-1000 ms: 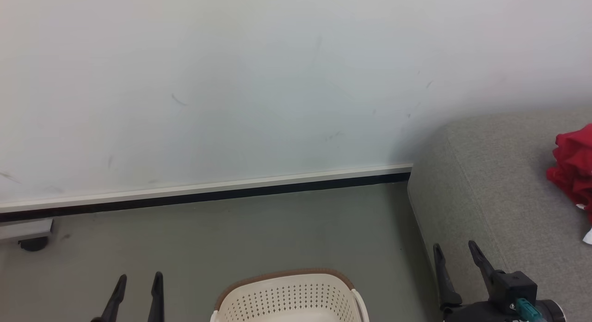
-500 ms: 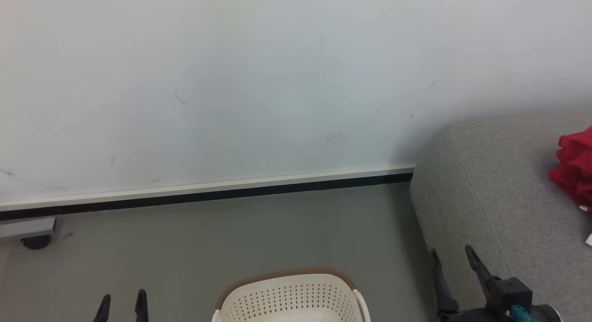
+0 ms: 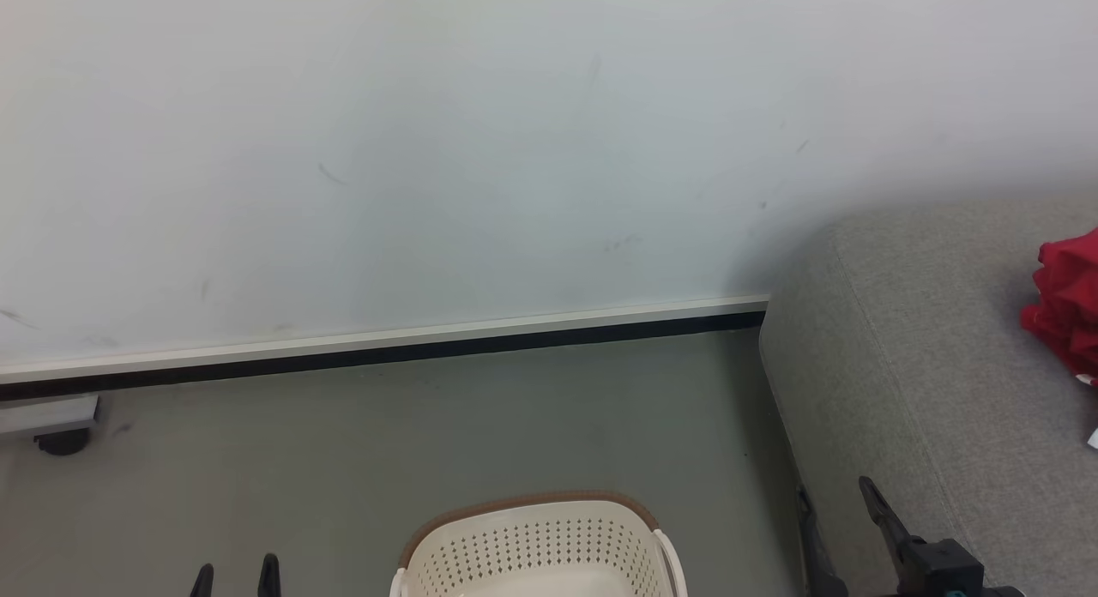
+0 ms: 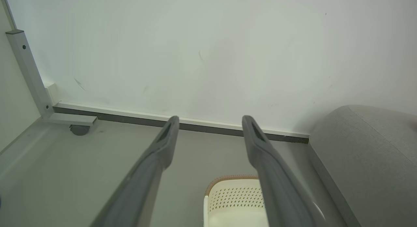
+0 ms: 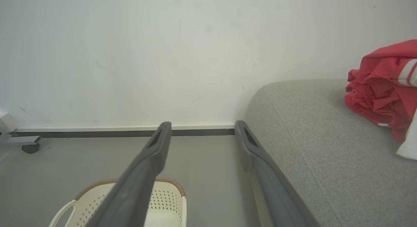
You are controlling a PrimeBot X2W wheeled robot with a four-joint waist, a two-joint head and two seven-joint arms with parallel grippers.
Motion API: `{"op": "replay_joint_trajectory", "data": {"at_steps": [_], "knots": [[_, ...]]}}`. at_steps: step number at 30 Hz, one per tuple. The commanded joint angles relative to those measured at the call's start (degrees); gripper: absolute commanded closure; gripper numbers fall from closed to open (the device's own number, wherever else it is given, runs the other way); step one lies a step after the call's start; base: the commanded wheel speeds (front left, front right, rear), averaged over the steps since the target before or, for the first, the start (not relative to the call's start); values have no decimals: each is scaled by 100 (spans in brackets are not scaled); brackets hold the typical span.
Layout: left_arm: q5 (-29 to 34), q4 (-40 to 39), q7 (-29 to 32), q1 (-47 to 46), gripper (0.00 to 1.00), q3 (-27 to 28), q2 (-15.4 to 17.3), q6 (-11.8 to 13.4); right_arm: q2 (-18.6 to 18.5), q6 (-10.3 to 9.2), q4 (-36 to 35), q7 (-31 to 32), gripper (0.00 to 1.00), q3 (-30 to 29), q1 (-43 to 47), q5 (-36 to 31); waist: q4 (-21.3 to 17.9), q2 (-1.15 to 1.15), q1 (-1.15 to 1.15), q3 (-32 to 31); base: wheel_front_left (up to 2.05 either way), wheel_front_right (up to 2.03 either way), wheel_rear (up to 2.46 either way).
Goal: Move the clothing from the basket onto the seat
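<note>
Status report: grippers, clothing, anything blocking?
Left gripper open, empty. Right gripper open, empty. Red clothing on seat; basket between grippers. No obstruction seen.

Bare room: sofa (image 3: 926,340), laundry basket (image 3: 536,545)

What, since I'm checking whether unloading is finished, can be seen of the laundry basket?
The basket is oval, cream-white plastic, its sides pierced by rows of small holes, with a brown woven-looking band on the rim and a loop handle at the side. It stands upright on the grey floor, left of the grey seat and apart from it, away from the room wall. Its near part is cut off by the picture edges; the inside that shows is bare, with no red cloth.
</note>
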Motion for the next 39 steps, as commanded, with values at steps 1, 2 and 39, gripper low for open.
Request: {"op": "replay_joint_trajectory", "data": {"at_steps": [1, 2, 39], "knots": [[46, 11, -19, 117, 0, 44, -16, -22, 11, 0, -29, -19, 0, 0, 37, -25, 3, 0, 0, 2, 0, 0, 0], [55, 16, -19, 105, 0, 57, -28, -33, 11, 0, -32, -11, 0, -2, 38, -32, 5, 0, 0, 3, 0, 0, 0], [-236, 500, 186, 2, 100, 214, -279, -239, -22, 0, 254, 140, 100, 9, 131, 466, -31, 0, 0, 39, 0, 0, 0]]}}
